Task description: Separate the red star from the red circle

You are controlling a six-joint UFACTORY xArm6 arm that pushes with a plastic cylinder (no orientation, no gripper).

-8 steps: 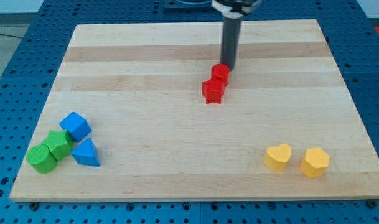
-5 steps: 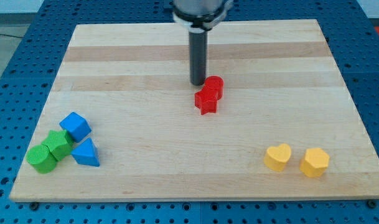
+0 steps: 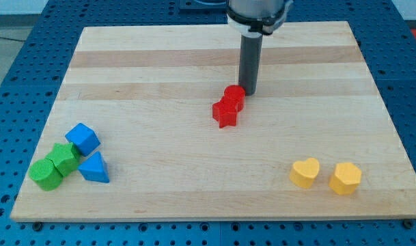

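Note:
The red star (image 3: 225, 113) lies near the middle of the wooden board, touching the red circle (image 3: 234, 97), which sits just above and to its right. My tip (image 3: 249, 91) stands right beside the red circle, at its upper right, about touching it. The dark rod rises from there to the view's top.
A blue cube (image 3: 82, 139), a blue triangle (image 3: 93, 168), a green star block (image 3: 64, 158) and a green cylinder (image 3: 44, 174) cluster at the board's lower left. A yellow heart (image 3: 304, 172) and a yellow hexagon (image 3: 345, 178) sit at the lower right.
My tip swung from the circle's upper right to its upper left and back to its upper right. The two red blocks shifted slightly left and down, still touching.

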